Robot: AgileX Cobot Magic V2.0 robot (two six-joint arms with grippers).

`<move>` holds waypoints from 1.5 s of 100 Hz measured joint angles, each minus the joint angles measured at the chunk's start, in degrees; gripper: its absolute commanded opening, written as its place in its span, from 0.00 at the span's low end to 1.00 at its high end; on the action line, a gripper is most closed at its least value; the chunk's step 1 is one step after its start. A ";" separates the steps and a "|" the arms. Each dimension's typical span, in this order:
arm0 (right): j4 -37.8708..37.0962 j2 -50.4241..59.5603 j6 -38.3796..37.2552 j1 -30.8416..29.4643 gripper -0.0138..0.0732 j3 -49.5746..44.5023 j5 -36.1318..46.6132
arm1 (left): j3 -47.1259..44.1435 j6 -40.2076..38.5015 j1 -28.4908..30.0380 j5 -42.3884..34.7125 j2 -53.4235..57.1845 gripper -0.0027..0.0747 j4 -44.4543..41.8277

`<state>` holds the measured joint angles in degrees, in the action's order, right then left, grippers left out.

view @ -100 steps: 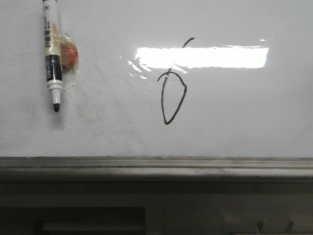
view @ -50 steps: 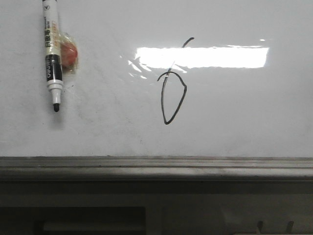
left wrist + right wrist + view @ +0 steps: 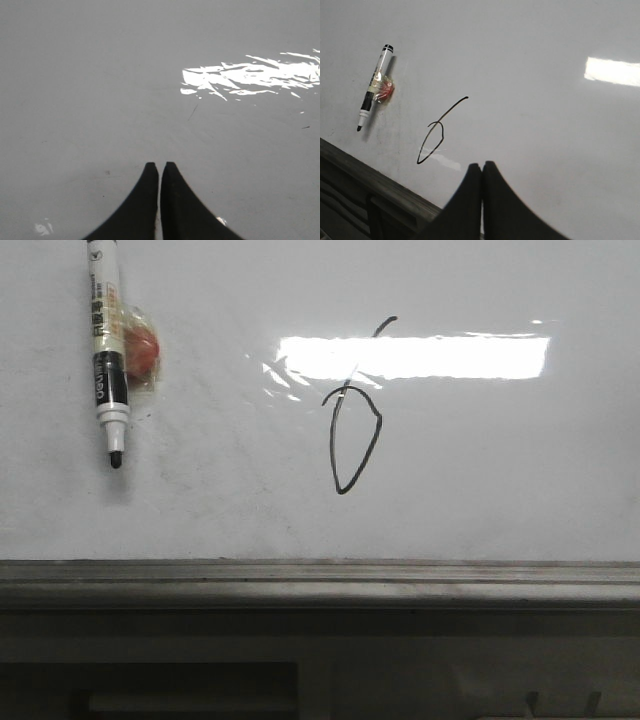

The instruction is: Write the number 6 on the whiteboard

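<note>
Marker [image 3: 107, 350] hangs uncapped left of the number 6 [image 3: 352, 430]; both grippers [image 3: 160, 166] [image 3: 482, 165] clenched, empty.

Whiteboard [image 3: 500, 470]: glossy white w/ faint grey smudges; bright white rectangular reflection [image 3: 415, 357]. Number 6 [image 3: 352, 435]: thin black line. Marker [image 3: 105, 350]: white barrel w/ black band, yellowish printed label, black tip (red-orange blob [image 3: 141, 352] under clear tape beside it). Bottom rail [image 3: 320, 582]: dull grey metal. Both grippers' fingers [image 3: 142, 205] [image 3: 470, 200]: matte black.
</note>
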<state>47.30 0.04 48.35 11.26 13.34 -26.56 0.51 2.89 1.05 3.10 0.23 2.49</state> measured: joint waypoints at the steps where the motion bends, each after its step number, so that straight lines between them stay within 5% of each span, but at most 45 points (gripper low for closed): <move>1: 0.00 0.00 0.00 0.00 0.08 0.00 0.11 | 0.00 0.00 0.00 0.00 0.00 0.01 0.00; 24: -4.43 0.00 -2.31 0.00 0.08 -1.33 8.15 | 0.00 0.00 0.00 0.13 0.00 0.01 0.00; 43: -34.78 -0.04 -27.22 -0.38 0.08 -6.13 17.40 | 0.00 -0.10 0.00 0.13 0.00 0.01 0.00; 55: -44.07 -0.04 -35.25 -3.12 0.08 -9.88 21.76 | 0.00 -0.10 0.00 0.13 0.00 0.01 0.00; 81: -48.11 0.42 -37.55 -9.32 0.08 -13.91 24.39 | 0.00 -0.10 0.00 0.13 0.00 0.01 0.00; 150: -51.51 0.61 -37.69 -9.35 0.08 -13.91 23.57 | 0.00 -0.10 0.00 0.13 0.00 0.01 0.00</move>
<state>-4.21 0.66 10.66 1.91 -0.58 -3.00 0.51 2.79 1.05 3.23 0.23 2.49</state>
